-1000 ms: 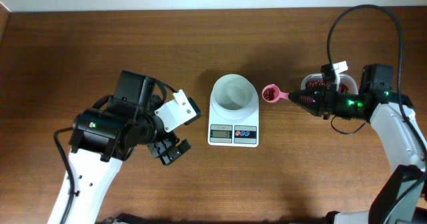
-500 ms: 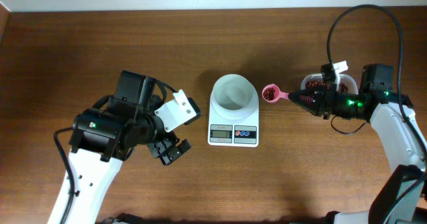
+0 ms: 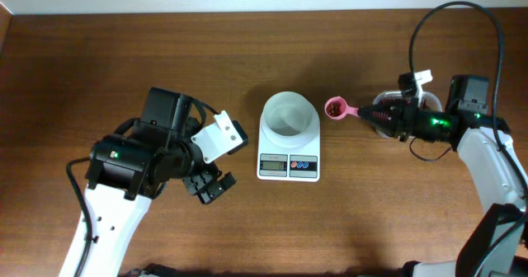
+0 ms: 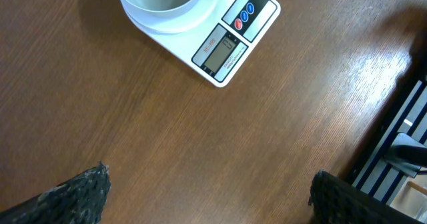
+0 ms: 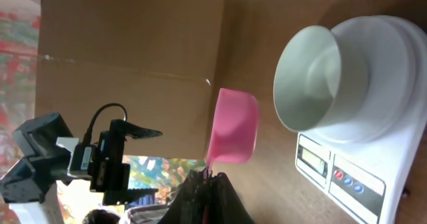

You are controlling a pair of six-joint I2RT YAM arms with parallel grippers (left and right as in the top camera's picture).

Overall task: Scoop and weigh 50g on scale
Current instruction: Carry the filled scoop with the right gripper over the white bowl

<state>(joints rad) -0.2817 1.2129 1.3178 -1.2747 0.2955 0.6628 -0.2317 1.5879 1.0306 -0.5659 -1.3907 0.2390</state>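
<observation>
Brown desk (image 3: pixel 247 54) carries the scale (image 3: pixel 289 166) at centre. Just right of it, the right fingers (image 3: pixel 378 115), clenched on the pink spoon (image 3: pixel 346 110), have shifted the beans (image 3: pixel 333 108) slightly up-frame, so tipping seems next. Left fingers (image 3: pixel 208 186) rest released.

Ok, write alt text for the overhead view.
The right tool holds a pink spoon of red-brown beans beside the empty white bowl on the scale. The left tool hangs open left of it.

Left fingers (image 4: pixel 73 194) stand spread wide, pointing down, while right fingers (image 3: pixel 381 117) are pinched shut
</observation>
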